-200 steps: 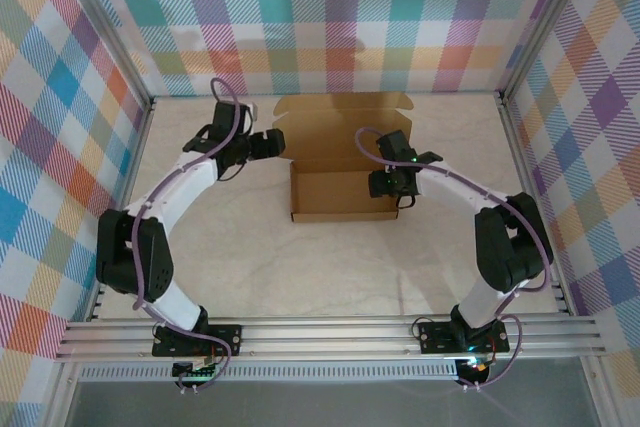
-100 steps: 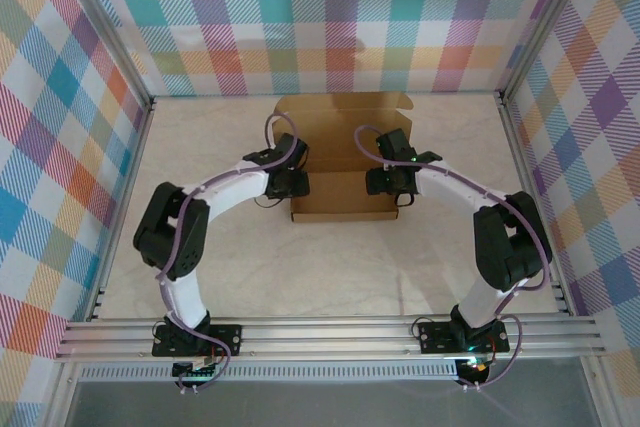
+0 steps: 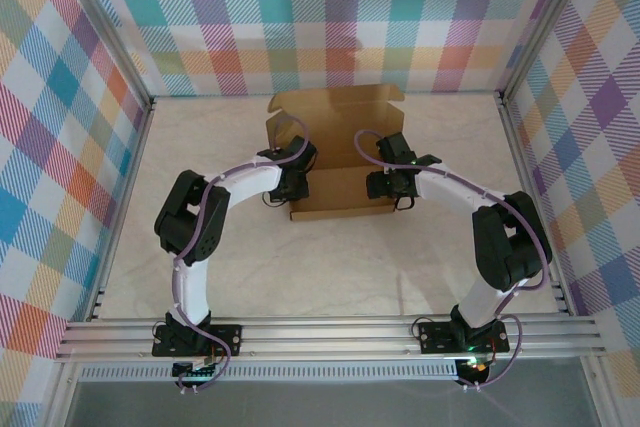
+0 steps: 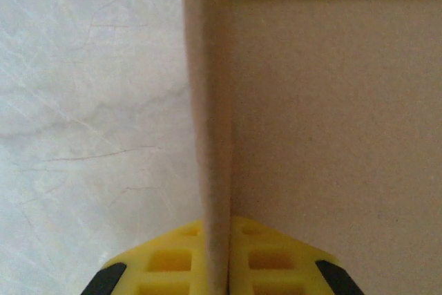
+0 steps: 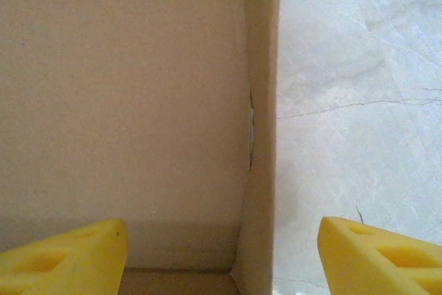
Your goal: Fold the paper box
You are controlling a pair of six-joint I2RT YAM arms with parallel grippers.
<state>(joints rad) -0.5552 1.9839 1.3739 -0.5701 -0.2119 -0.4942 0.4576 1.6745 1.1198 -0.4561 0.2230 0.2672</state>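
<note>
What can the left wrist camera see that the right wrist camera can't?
Left wrist: the left fingers squeezed shut on a wall of the paper box. Right wrist: the right fingers wide apart, one on each side of the opposite wall, which has a small slit. Both: brown cardboard inside the box and the pale marbled table.

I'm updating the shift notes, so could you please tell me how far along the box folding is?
Done: the paper box has its side walls standing. In hand: the left hand is shut on the left wall; the right hand is open, straddling the right wall. Left: the lid at the back is not yet closed.
</note>
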